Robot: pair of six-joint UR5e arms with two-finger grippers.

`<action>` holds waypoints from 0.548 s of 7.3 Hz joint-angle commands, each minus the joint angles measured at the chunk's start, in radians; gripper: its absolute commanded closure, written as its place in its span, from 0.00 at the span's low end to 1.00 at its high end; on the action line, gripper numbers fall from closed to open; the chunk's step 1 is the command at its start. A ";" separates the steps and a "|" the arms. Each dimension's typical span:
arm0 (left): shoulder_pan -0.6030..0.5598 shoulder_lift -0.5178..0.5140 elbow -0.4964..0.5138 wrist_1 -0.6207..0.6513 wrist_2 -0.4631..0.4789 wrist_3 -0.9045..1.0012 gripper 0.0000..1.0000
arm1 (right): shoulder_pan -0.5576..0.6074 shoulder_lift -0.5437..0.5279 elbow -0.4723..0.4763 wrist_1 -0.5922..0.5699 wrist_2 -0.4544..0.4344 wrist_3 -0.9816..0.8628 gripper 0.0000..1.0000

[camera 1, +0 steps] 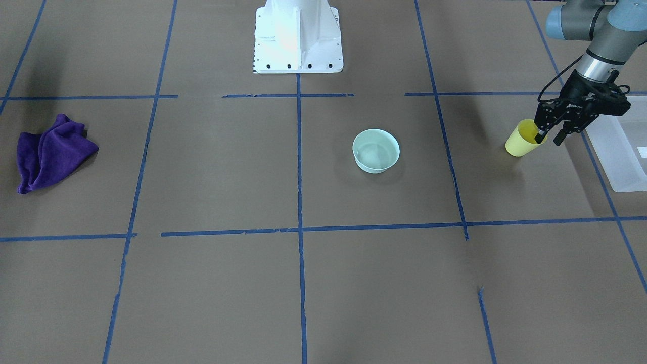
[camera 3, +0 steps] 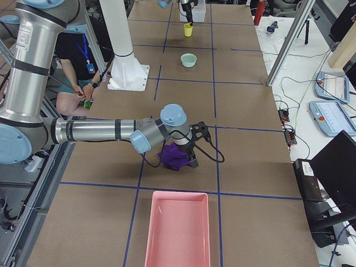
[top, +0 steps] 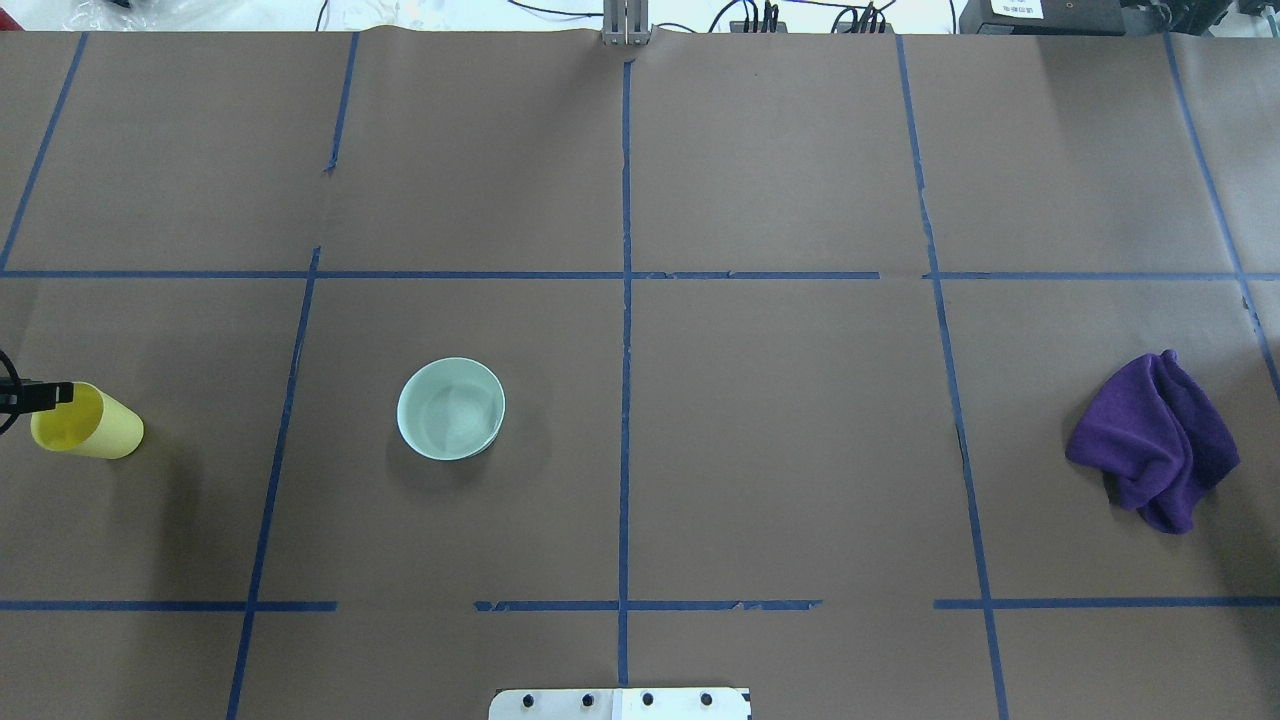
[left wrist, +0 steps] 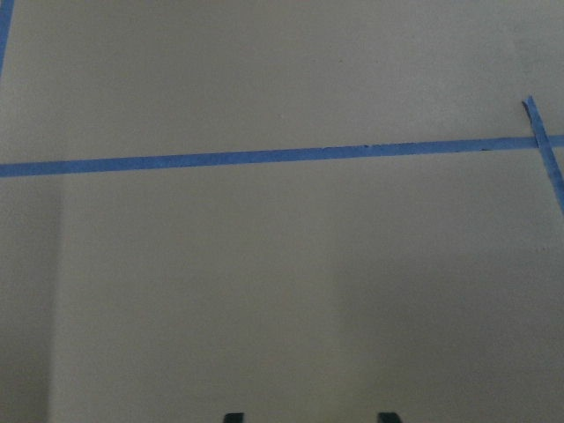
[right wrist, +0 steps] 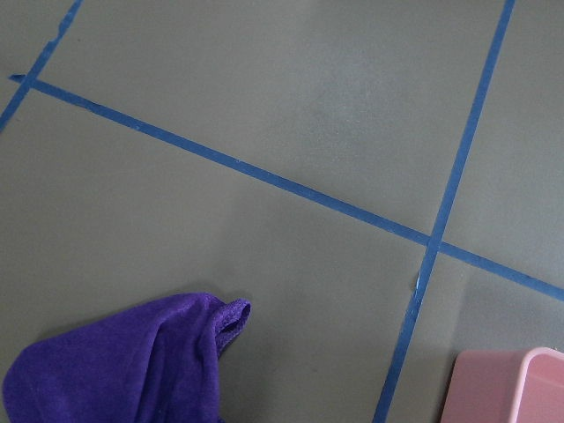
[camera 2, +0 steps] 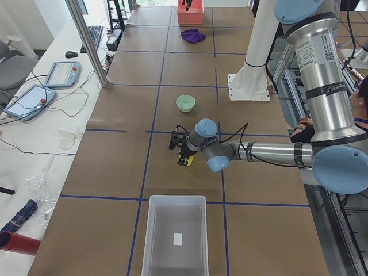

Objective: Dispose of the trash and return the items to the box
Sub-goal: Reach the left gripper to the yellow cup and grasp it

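Brown taped tabletop (camera 1: pixel 227 167); past the bowl (camera 1: pixel 376 150), the left gripper (camera 1: pixel 550 137) straddles the rim of a yellow cup (camera 1: pixel 519 145), jaws spread. Looks light and stiff: pinch its wall. Right gripper (camera 3: pixel 189 158): jaws wide open.

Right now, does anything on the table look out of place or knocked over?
The yellow cup is upright, its mouth toward the left gripper, one finger inside the rim. The mint bowl sits upright.

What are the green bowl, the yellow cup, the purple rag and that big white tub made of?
Mint-green bowl: plastic or glazed ceramic, smooth with a soft sheen; I cannot tell which.
Yellow cup: probably thin plastic; light seems to glow through its wall.
Purple cloth: soft, fleecy fabric, matte, crumpled into folds.
White bin: frosted translucent plastic; the brown table shows dimly through it.
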 commanded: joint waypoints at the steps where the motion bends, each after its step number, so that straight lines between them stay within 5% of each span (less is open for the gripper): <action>1: 0.030 0.016 0.005 -0.027 0.002 0.000 0.54 | 0.000 -0.002 0.000 0.000 0.000 -0.001 0.00; 2: 0.036 0.019 0.006 -0.033 0.000 0.001 0.88 | 0.000 -0.005 0.000 0.000 -0.001 -0.001 0.00; 3: 0.041 0.020 0.005 -0.035 0.000 0.001 1.00 | 0.000 -0.005 0.000 0.000 -0.001 -0.001 0.00; 4: 0.039 0.022 0.005 -0.048 0.000 0.025 1.00 | 0.000 -0.005 0.000 0.000 -0.001 -0.001 0.00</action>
